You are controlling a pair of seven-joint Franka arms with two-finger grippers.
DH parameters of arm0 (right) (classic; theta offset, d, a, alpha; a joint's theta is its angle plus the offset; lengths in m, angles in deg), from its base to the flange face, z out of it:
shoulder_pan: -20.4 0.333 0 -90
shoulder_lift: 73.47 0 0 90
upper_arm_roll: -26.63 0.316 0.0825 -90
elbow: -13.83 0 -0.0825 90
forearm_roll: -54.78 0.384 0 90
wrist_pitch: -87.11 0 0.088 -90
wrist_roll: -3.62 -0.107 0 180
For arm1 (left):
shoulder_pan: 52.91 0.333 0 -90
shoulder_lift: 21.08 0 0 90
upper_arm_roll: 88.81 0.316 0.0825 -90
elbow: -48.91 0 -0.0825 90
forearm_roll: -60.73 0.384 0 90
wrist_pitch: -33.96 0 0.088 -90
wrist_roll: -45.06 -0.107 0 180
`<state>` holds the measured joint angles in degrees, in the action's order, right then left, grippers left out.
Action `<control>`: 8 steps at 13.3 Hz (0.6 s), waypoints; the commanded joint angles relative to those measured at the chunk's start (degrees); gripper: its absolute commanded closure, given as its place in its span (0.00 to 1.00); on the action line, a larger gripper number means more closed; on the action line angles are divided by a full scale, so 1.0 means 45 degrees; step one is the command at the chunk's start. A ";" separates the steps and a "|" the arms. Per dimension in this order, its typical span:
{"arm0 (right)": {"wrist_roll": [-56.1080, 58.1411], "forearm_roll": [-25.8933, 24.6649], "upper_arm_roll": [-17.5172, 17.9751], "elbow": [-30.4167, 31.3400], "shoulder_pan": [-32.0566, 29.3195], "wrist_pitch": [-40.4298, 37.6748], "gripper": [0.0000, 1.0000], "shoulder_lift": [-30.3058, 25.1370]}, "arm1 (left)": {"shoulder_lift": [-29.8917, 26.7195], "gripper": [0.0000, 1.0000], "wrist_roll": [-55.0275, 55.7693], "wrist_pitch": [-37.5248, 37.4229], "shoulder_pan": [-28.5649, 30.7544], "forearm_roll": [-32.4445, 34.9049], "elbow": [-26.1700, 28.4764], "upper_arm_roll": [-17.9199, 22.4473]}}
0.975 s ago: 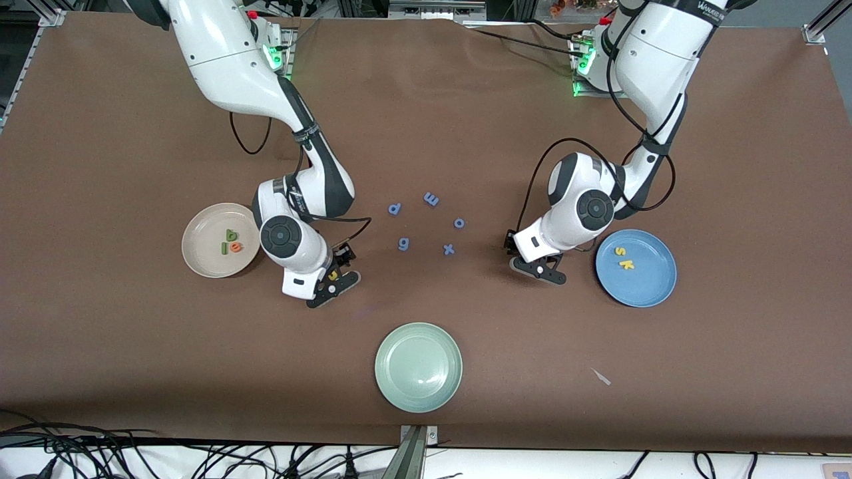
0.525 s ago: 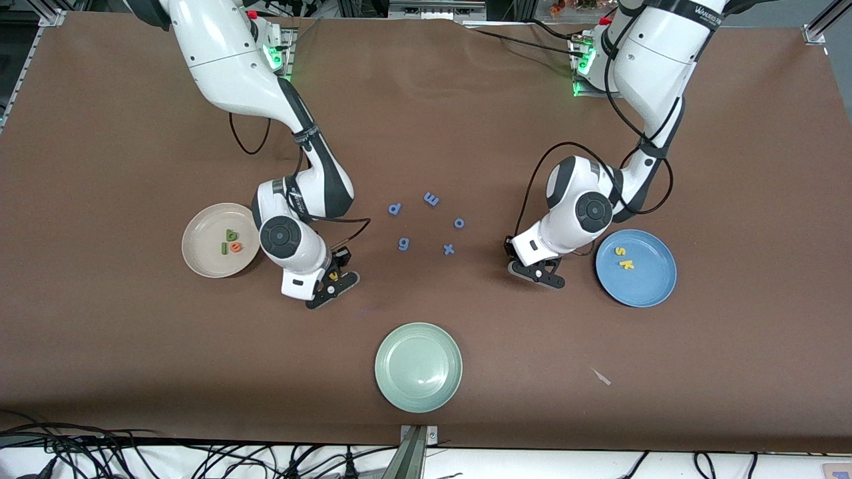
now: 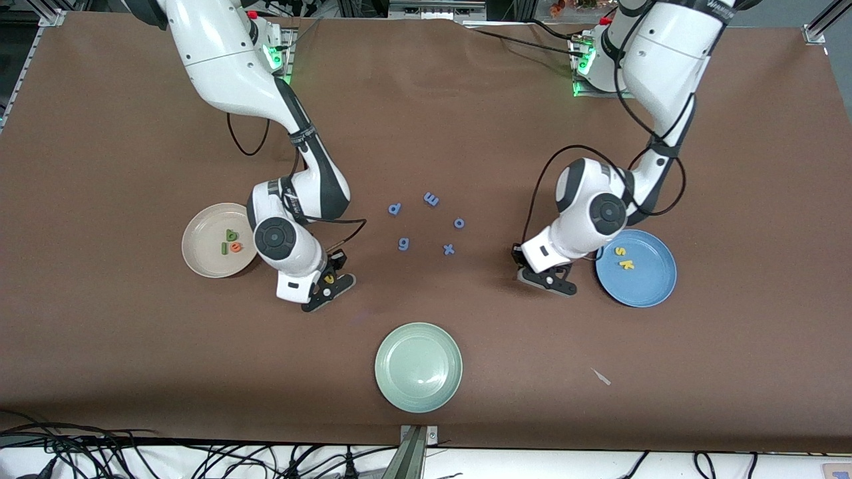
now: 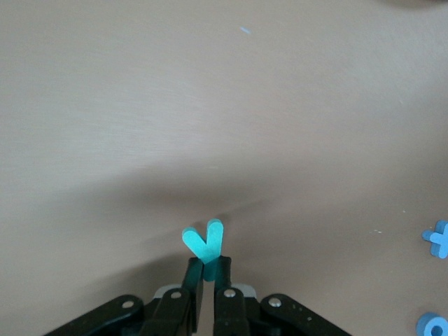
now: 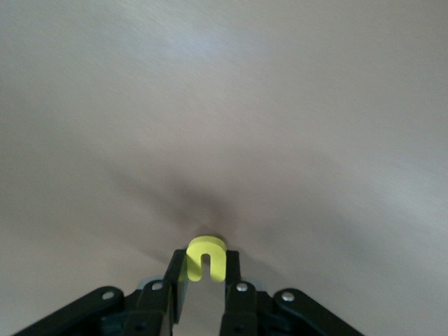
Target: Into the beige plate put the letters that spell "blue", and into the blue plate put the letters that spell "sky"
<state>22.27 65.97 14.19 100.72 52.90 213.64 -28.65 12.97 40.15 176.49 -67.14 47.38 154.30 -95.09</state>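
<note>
My right gripper (image 3: pixel 326 286) is shut on the yellow u (image 5: pixel 205 257), low over bare table beside the beige plate (image 3: pixel 203 256). In the right wrist view the u stands between the fingers of the right gripper (image 5: pixel 205 271). That plate holds the green b (image 3: pixel 231 234), green l (image 3: pixel 223 249) and orange e (image 3: pixel 235 247). My left gripper (image 3: pixel 547 276) is shut on the teal y (image 4: pixel 206 243), low over the table beside the blue plate (image 3: pixel 649 283). The left gripper (image 4: pixel 208 269) pinches the y by its stem. The yellow s (image 3: pixel 620 251) and k (image 3: pixel 626 264) lie in the blue plate.
Periwinkle letters p (image 3: pixel 395 209), m (image 3: pixel 431 198), o (image 3: pixel 459 223), g (image 3: pixel 403 244) and x (image 3: pixel 448 249) lie mid-table between the two grippers. A pale green plate (image 3: pixel 418 366) sits nearer the front camera. A small pale scrap (image 3: pixel 601 376) lies near the front edge.
Both grippers have shut on their letters. The left gripper has shifted with the y toward the blue plate. The right gripper has shifted slightly with the u toward the beige plate.
</note>
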 commanded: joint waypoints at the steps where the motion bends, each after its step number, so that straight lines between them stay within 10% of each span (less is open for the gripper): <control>1: 0.1475 -0.0123 -0.1175 0.0434 -0.0230 -0.2232 1.00 -0.1127 | -0.1315 1.00 -0.1146 -0.1630 0.1242 0.0229 0.0328 -0.0030; 8: 0.1891 -0.0143 -0.3346 0.4048 -0.0210 -0.2454 1.00 -0.3162 | -0.1767 0.99 -0.6447 -0.1869 0.3258 0.0896 0.1500 0.1200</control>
<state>30.65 65.96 0.78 113.69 51.15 202.36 -39.95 6.49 12.99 167.92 -51.67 50.32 158.79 -90.45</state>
